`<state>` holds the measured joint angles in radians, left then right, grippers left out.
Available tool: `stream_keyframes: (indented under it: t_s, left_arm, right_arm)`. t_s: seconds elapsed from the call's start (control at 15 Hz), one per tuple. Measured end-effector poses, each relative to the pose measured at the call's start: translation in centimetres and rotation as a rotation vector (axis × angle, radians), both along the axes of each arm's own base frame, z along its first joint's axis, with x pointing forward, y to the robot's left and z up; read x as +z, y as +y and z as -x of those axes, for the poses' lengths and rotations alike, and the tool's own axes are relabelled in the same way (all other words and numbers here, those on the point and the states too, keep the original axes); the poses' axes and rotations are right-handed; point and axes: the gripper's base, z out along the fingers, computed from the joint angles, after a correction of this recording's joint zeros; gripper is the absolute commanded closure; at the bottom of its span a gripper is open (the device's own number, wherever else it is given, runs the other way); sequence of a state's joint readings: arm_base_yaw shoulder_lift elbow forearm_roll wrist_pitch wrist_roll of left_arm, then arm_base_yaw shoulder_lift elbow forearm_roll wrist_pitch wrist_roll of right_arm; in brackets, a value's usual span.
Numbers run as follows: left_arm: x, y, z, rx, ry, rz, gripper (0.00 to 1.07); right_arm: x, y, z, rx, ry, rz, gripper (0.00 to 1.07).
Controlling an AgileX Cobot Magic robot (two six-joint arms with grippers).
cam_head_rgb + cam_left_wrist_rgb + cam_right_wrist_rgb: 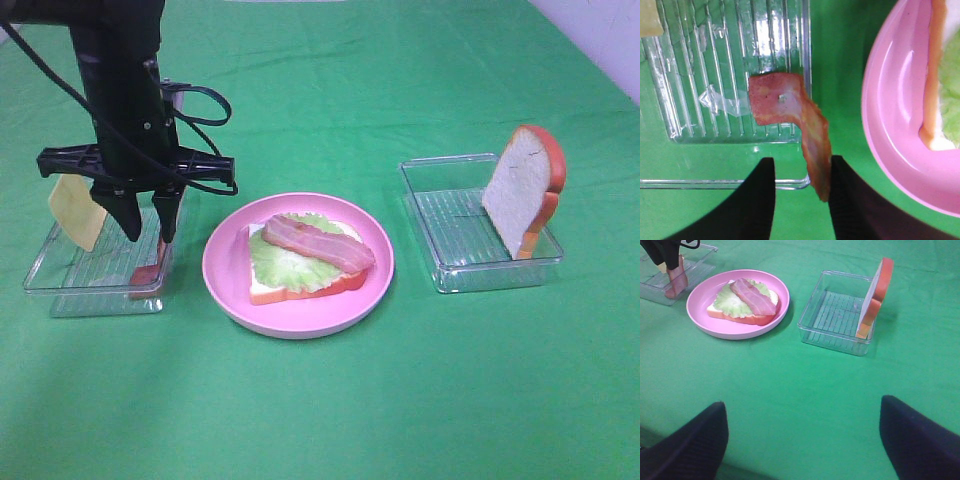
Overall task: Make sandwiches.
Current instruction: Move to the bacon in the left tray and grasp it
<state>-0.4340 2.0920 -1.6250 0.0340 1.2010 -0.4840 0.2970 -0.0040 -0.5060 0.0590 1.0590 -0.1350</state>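
One bacon strip (785, 102), seemingly limp and light, overhangs the tray (690, 90); left jaws apart astride its end, right jaws apart.

On the plate (300, 322) a bread slice (300, 288), lettuce (272, 262) and bacon (318, 243) are lying stacked. Left of it a tray (60, 285) is holding cheese (76, 212); right, another tray (450, 230), upright bread (517, 195).

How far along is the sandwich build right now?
Done: bottom bread slice, lettuce and one bacon strip are stacked on the pink plate. In hand: the left gripper straddles a second bacon strip at the left tray, jaws open. Left: the cheese and the top bread slice in the right tray. The right gripper is open, holding nothing.
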Motion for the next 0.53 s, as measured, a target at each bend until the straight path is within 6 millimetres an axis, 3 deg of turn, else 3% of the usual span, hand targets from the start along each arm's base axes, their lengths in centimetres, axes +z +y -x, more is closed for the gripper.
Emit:
stream_keyframes:
  t_s: [0.13,0.4,0.53]
  left_arm:
    - [0.00,0.01,-0.05,-0.009,-0.005,-0.002,0.82]
    - [0.00,-0.02,-0.13,-0.013,-0.014,0.003,1.07]
    - [0.00,-0.01,-0.15,-0.014,-0.016,0.001,1.07]
  right_arm:
    - [0.00,0.00,0.00,0.000,0.000,0.000,0.31]
    - [0.00,0.00,0.00,0.000,0.000,0.000,0.31]
    - [0.00,0.00,0.00,0.000,0.000,0.000,0.31]
